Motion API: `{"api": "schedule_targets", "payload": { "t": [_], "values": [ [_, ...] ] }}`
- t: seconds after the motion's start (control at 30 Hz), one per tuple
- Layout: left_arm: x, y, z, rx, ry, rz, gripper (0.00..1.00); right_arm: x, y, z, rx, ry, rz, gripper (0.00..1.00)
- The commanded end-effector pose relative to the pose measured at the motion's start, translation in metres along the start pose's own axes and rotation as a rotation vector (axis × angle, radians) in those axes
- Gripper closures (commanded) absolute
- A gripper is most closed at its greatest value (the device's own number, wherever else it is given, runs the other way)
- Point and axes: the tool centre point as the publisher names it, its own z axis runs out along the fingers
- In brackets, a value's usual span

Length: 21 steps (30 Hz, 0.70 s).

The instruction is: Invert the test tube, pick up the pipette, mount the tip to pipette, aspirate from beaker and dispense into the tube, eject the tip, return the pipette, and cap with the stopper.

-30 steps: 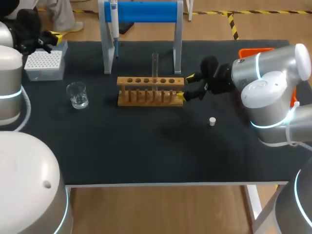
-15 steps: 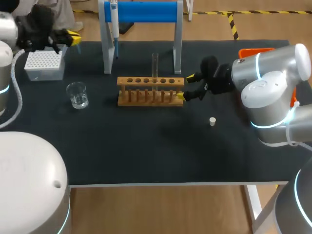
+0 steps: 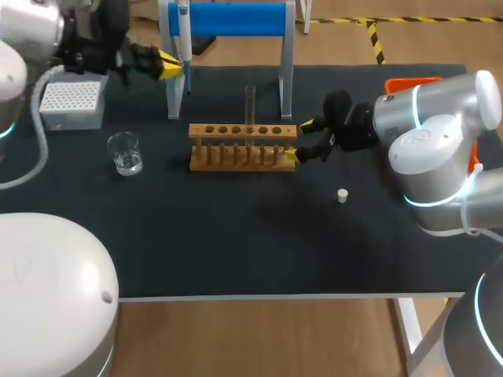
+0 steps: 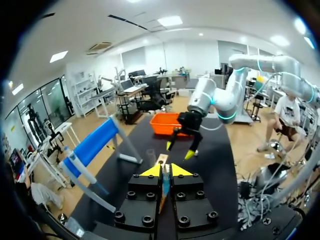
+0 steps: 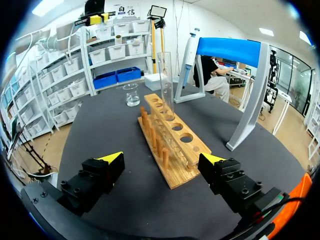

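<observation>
table [image 3: 236, 236], dark top, one arm at each side. entries run left to right.

- box of tips [image 3: 72, 102]: grey, with a white grid on top. it sits behind the left pincer, on its arm's side, and apart from it.
- glass [image 3: 124, 151]: clear and upright. it stands below and to the near side of the left pincer, well apart from it.
- left pincer [image 3: 169, 64]: raised over the far part of the table. its yellow fingers are pressed close, with only a thin slit between them in the wrist view. it pinches a thin, bluish thing.
- pipette [image 3: 183, 35]: white with a blue top, hanging upright on the stand. it is just ahead of the left pincer's tips in the head view and off to one side of them in the wrist view, not between the fingers.
- stand [image 3: 236, 19]: blue bar on two grey legs, beside and beyond the left pincer.
- rack [image 3: 244, 145]: wooden, with a row of holes. it lies ahead of the right pincer, its near end between the spread fingers.
- tube [image 3: 250, 102]: clear and upright in a rack hole, ahead of the right pincer and past two empty holes.
- right pincer [image 3: 299, 140]: low at the rack's end, fingers spread wide, one to each side of that end. the wrist view shows a gap on both sides, and nothing is pinched.
- stopper [image 3: 342, 195]: small and white, on the table near the right pincer, toward the front edge and apart from it.
- tray [image 3: 409, 82]: orange, at the far edge behind the right arm.
</observation>
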Motion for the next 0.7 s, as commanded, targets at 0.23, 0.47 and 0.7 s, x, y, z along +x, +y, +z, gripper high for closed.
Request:
{"api": "schedule_targets", "payload": {
  "t": [0.23,0.47,0.7],
  "values": [
    [0.013,-0.015,0.060,-0.131,0.024,-0.054,1.00,0.000,0.000,-0.001,0.000,0.001,0.000,0.00],
    [0.019,-0.031,0.076,-0.152,-0.009,-0.042,1.00,0.000,0.000,-0.001,0.000,0.001,0.000,0.00],
    [0.029,-0.039,0.084,-0.155,-0.012,-0.034,1.00,0.000,0.000,-0.001,0.000,0.001,0.000,0.00]
  ]
}}
